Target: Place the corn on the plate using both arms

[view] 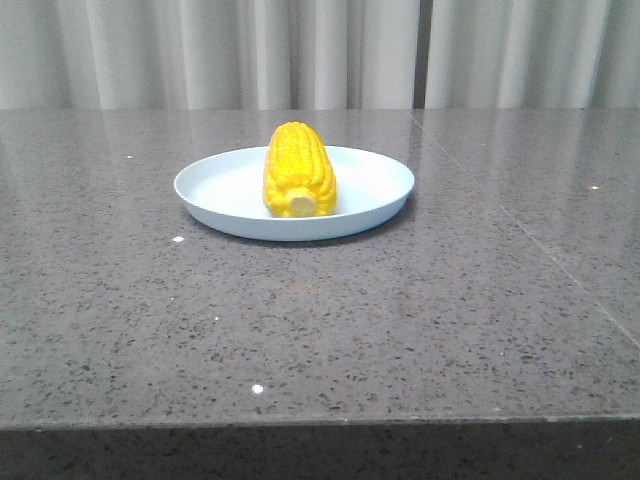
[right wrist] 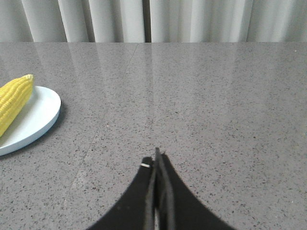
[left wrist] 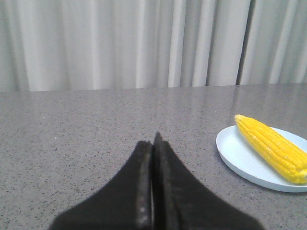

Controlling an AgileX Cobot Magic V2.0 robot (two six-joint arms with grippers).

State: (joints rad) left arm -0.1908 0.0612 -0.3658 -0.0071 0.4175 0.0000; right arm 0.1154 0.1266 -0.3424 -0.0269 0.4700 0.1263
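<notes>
Left side: the left tool (left wrist: 152, 143) appears only in its own wrist view, its two dark fingers pressed flat together with nothing between them. It is held high over the bare grey speckled desk (left wrist: 86, 139), well apart from the plate (left wrist: 240, 160), which shows at the edge of that view with the corn (left wrist: 271, 146) on it.

Centre: in the front view the plate (view: 230, 190) rests flat on the desk (view: 320, 320), pale blue with a low rim. The corn (view: 297, 168) lies on the plate, roughly at its middle, lengthwise toward the camera, its pale stub end facing front and its tapered tip pointing back toward the curtain (view: 200, 50). The cob lies wholly within the rim. Neither arm appears in this view.

Right side: the right tool (right wrist: 157, 160) is likewise seen only in its own wrist view, fingers closed against each other and holding nothing. It is high over the desk (right wrist: 216, 105), well apart from the plate (right wrist: 41, 115); the tip of the corn (right wrist: 14, 100) shows there, lying on the plate. A small pale mark sits on one finger near its tip.
</notes>
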